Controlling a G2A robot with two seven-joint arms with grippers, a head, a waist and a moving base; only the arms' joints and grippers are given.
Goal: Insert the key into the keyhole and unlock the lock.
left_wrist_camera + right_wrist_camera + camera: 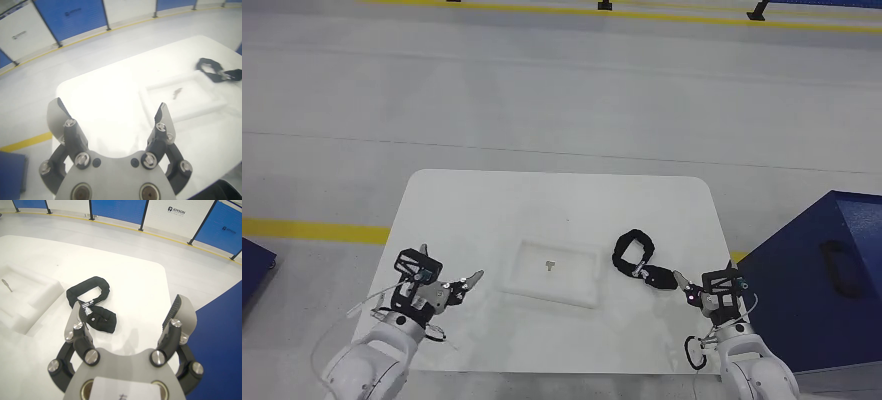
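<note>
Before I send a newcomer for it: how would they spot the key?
On the white rounded table, find the shallow white foam tray at its middle. The small grey metal key lies alone inside it; the black fabric-sleeved chain lock lies outside.

We see a rounded white table (pixel 442 210), a white foam tray (pixel 572 282) and a small dull grey metal key (pixel 550 265). The black fabric-sleeved chain lock (pixel 103 288) is plain, its metal end shiny silver. The left gripper (pixel 110 103) and the right gripper (pixel 128 300) are silver with black ribbed pads. The pale grey floor (pixel 542 90) bears yellow lines.
</note>
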